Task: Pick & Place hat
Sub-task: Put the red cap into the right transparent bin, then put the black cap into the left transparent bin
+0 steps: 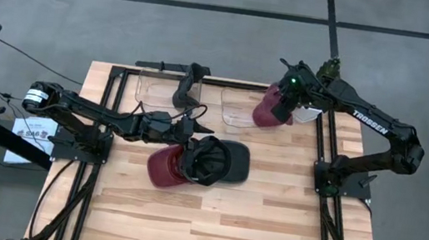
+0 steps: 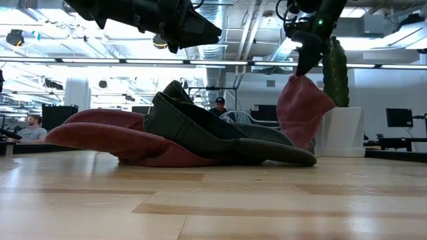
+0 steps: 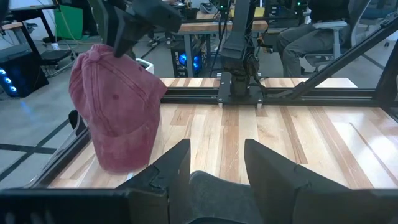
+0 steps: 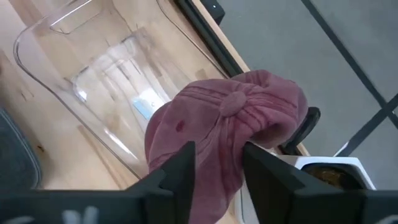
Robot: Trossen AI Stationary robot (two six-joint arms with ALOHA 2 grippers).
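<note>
The right pincer [image 1: 286, 105], fingers partly spread around its crown, held a crumpled maroon cap [image 1: 271, 109] over the empty clear bin [image 1: 237, 106].

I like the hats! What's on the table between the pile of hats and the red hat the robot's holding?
In the high view, a clear tray lies between the hat pile and the held red hat.

An open-plan robotics lab: exposed ceiling ducts [image 2: 220, 27], monitor-topped desks [image 2: 399, 119], seated people [image 2: 30, 128], and another wooden bench [image 3: 205, 26] beyond the fingers.
</note>
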